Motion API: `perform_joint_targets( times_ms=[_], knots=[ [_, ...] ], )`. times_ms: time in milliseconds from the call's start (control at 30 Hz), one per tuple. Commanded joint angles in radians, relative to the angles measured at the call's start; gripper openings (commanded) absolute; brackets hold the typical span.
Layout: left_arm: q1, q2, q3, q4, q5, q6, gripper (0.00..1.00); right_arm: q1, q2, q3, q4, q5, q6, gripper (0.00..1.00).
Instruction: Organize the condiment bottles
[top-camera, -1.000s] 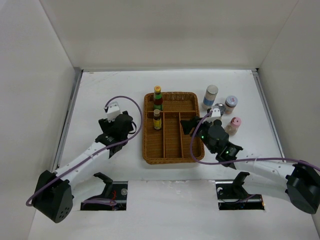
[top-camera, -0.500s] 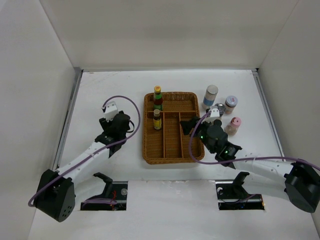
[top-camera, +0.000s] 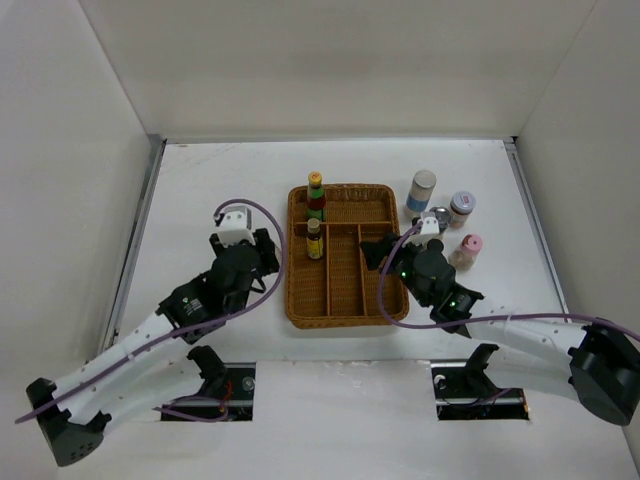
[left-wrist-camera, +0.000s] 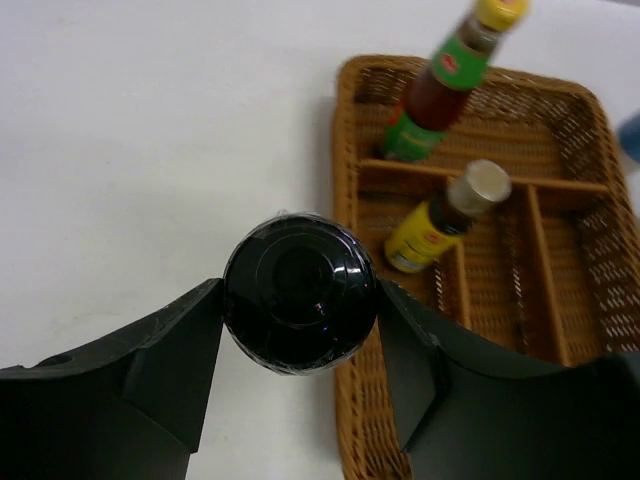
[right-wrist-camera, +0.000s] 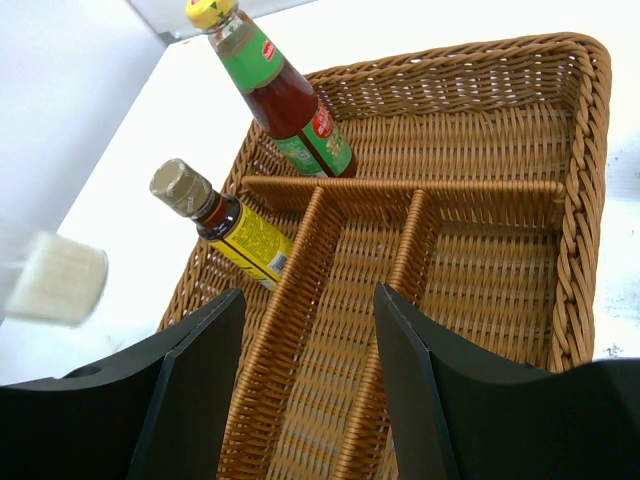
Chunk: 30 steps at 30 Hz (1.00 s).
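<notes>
Left gripper (left-wrist-camera: 300, 300): nearest to the bases, just left of the wicker tray (top-camera: 338, 320); its two black fingers are clamped on the sides of the squat bottle.
Squat bottle (left-wrist-camera: 300, 293): held beside the tray's left rim, over the white table (top-camera: 215, 180).
Squat bottle, look: only its glossy black round cap shows in the left wrist view, with ring marks on top. The body below is hidden there.
Squat bottle, axis: the cap faces the wrist camera, so the long axis is tilted. Its base is clear of the table.
Right gripper (right-wrist-camera: 310, 300): over the near right part of the tray, fingers apart, with only wicker between them.
Yellow-labelled bottle (top-camera: 314, 240): stands upright at the far end of the tray's left lane, close to the cross divider. It has dark contents, a yellow label and a dull foil-like cap.
Red sauce bottle (top-camera: 316, 196): stands upright at the left end of the tray's far cross compartment. It has a yellow cap, a green neck label and a dark red body.
Pink-capped bottle (top-camera: 469, 250): on the table right of the tray, upright.
Silver-lidded jar (top-camera: 438, 214): farther back, partly hidden behind the right arm.
Grey-lidded jar (top-camera: 462, 208): just right of the silver-lidded jar.
White-capped bottle (top-camera: 422, 192): farthest of the group, blue label, upright.
</notes>
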Motion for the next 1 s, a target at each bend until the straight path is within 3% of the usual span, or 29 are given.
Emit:
perform_joint_targets(
  times_ms=[0, 67, 200, 600, 667, 733, 800, 833, 900, 967],
  knots=[
    [-0.115, 0.021, 0.046, 0.008, 0.001, -0.013, 0.26, -0.005, -0.002, 0.004, 0.045, 0.008, 0.005, 0.61],
    [-0.186, 0.06, 0.041, 0.065, -0.01, -0.006, 0.26, -0.005, -0.005, 0.005, 0.043, 0.011, -0.001, 0.61],
    [-0.22, 0.152, 0.024, 0.176, 0.013, 0.015, 0.27, -0.005, -0.011, 0.002, 0.044, 0.023, -0.004, 0.61],
    [-0.198, 0.304, -0.086, 0.406, 0.134, 0.043, 0.28, -0.012, -0.023, -0.002, 0.04, 0.042, -0.007, 0.61],
    [-0.192, 0.323, -0.101, 0.423, 0.139, 0.043, 0.29, -0.015, -0.036, 0.005, 0.027, 0.042, -0.011, 0.54],
    [-0.19, 0.339, -0.109, 0.423, 0.134, 0.043, 0.3, -0.021, -0.049, 0.013, 0.01, 0.039, -0.009, 0.39],
    [-0.19, 0.356, -0.12, 0.432, 0.13, 0.046, 0.35, -0.023, -0.052, 0.037, -0.025, 0.03, -0.011, 0.16],
    [-0.19, 0.363, -0.121, 0.434, 0.128, 0.046, 0.39, -0.023, -0.052, 0.057, -0.056, 0.034, -0.005, 0.13],
    [-0.194, 0.367, -0.121, 0.434, 0.118, 0.049, 0.5, -0.025, -0.037, 0.102, -0.117, 0.049, 0.002, 0.14],
    [-0.198, 0.354, -0.124, 0.441, 0.101, 0.061, 0.66, -0.026, -0.023, 0.135, -0.142, 0.077, -0.006, 0.23]
  ],
)
